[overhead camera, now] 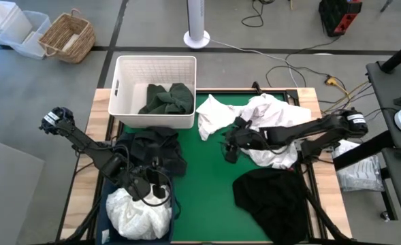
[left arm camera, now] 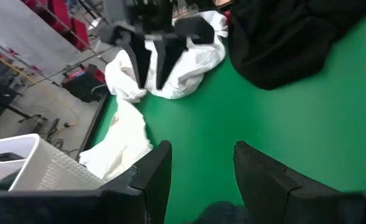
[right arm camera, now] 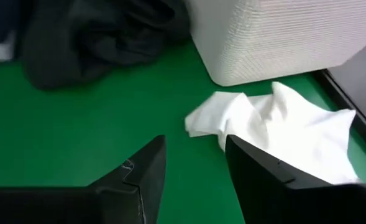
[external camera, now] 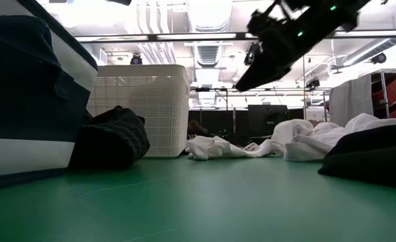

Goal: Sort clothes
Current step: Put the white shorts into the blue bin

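Green table mat (overhead camera: 214, 170) framed in pale wood, on a grey floor. Beyond the far edge of the mat: a white fan base (overhead camera: 196, 39), a wicker basket (overhead camera: 68, 36) and loose cables. Ceiling ducts and strip lights visible in the low view behind the mat.

White lattice basket (overhead camera: 156, 71) standing at the mat's far left corner, holding a dark green garment (overhead camera: 167, 99). Navy fabric bin (external camera: 23, 94) at the mat's near left corner, filled with white clothes (overhead camera: 137, 212).

Left gripper (overhead camera: 150, 185) hanging over that bin, arm reaching in from the mat's left side, fingers (left arm camera: 151, 177) spread apart and gripping nothing. Right gripper (overhead camera: 230, 151) raised above the middle of the mat, arm stretched in from the right, fingers (right arm camera: 139, 171) parted and empty, aimed down toward the cloth near the lattice basket.

White garment (right arm camera: 276, 127) crumpled flat on the mat just right of the lattice basket; a bigger white heap (overhead camera: 275, 119) farther right, partly under the right arm. Black garment (overhead camera: 271, 197) bunched at the mat's near right. Another dark pile (overhead camera: 152, 146) between the lattice basket and the bin, possibly draped over the bin's rim, hard to judge from above.
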`<state>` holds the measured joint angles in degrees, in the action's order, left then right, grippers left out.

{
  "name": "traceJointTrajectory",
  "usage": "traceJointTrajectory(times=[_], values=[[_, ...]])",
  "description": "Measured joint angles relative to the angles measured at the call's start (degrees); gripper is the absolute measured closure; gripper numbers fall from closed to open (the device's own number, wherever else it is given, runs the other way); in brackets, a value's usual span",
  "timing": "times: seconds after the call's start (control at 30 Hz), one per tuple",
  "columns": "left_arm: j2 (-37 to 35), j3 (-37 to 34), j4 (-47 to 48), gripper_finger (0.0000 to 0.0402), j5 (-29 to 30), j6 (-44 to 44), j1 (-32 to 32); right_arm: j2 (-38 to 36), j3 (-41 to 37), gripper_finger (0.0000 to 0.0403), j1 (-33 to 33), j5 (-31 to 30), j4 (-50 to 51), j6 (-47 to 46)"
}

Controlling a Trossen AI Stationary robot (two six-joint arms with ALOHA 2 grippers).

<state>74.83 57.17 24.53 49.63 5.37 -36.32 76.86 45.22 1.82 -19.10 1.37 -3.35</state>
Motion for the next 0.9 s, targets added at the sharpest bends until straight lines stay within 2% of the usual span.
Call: traceJointTrajectory(times=[0.13,0.3,0.67,0.9], values=[[0.00,0.00,0.52,0.0249,0.94,-0.14,0.00,4.48,3.51,0.0253,-2.72,0.08,0.71,1.29],[-0.02,0.00,2.17,0.0249,0.94,0.11,0.00,9.18,7.21,0.0257,-2.97,0.26,1.35,4.19],[-0.04,0.00,6.50,0.0249,0.87,6.22,0.00,17.06,13.25,0.0238,-4.20,0.36,1.88,6.47],[-0.07,0.00,7.02,0.0249,0.85,7.19,0.00,21.48,16.89,0.0230,-6.50,2.70,3.11,6.03]])
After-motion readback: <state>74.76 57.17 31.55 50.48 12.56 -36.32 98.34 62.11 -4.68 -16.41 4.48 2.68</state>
